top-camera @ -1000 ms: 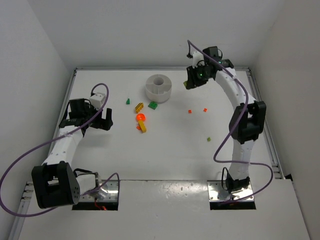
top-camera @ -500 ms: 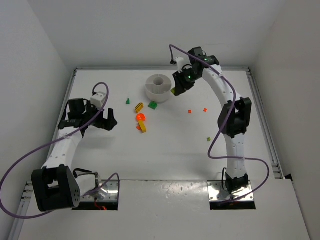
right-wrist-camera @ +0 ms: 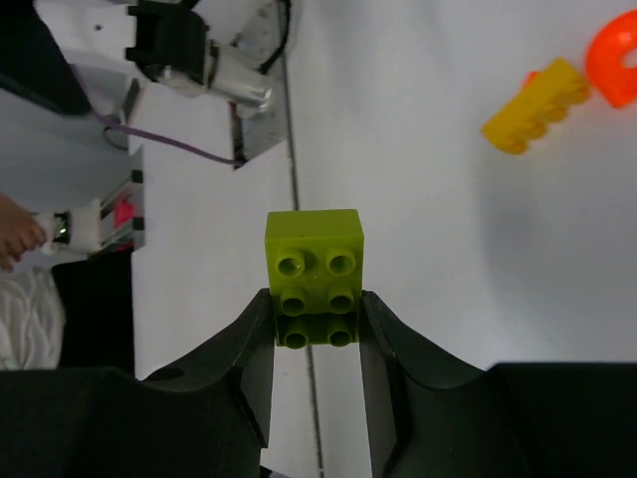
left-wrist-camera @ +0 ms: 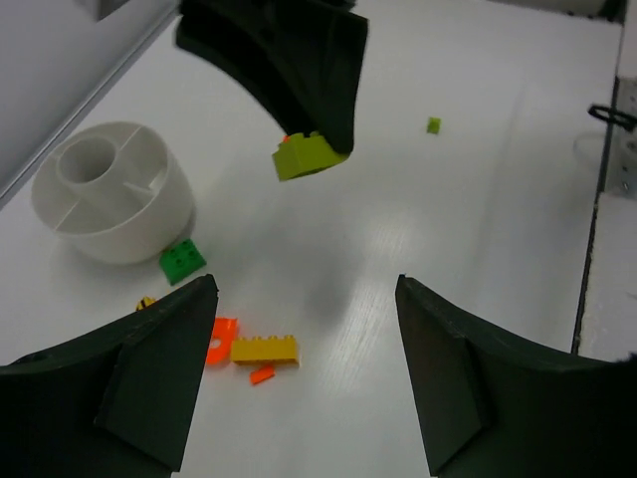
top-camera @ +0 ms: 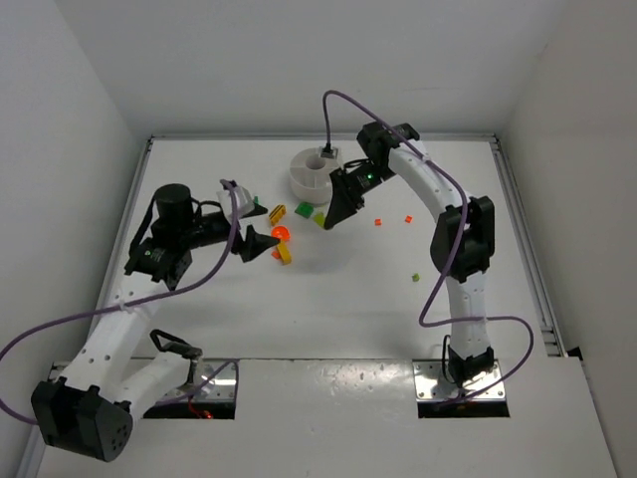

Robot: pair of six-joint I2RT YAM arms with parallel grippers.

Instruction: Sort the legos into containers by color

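Legos are mostly unsorted at this moment: one lime brick is pinched between the fingers of the right gripper and held in the air near the white dish, not yet over any compartment. The left gripper is seen with its jaws spread and nothing between them, poised high above the yellow brick and the orange-red arch piece. A green brick lies just beside the dish wall. Farther out on the table, two small orange-red bits, a green bit and a tiny lime bit are scattered well apart. No piece can be made out in the compartments that show, so the sorting is judged to be at its start, with nearly every piece left to place.
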